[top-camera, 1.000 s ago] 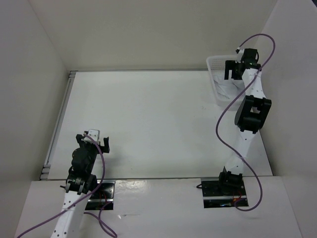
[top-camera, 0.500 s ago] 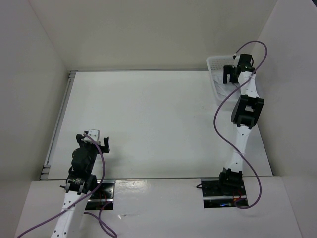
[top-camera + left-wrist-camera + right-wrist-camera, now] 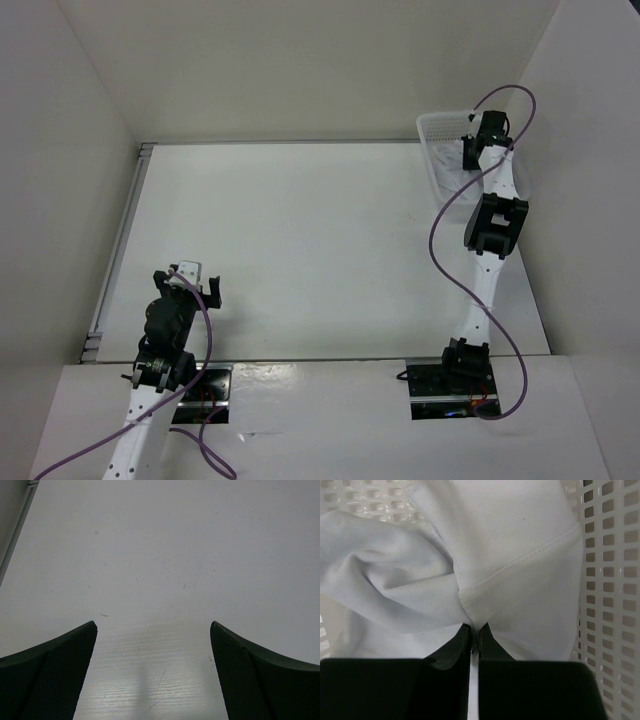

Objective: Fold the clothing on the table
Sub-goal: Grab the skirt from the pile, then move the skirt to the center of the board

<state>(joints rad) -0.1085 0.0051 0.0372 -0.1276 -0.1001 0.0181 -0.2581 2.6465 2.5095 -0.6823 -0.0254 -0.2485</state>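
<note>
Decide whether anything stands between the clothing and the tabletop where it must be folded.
The walls of the mesh basket: the clothing lies inside it at the far right corner of the table, so it must rise over the rim. Nothing separates the right gripper from the clothing; it is shut on a fold.

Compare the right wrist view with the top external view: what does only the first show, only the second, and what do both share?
Only the right wrist view: the stitched hem and folds of the soft, creased white fabric clothing, bunched at the shut tips of the right gripper. Only the top external view: the open left gripper over the smooth white rectangular table, and the right arm whole. Both: the white plastic mesh basket holding the clothing, with the right gripper inside it.
</note>
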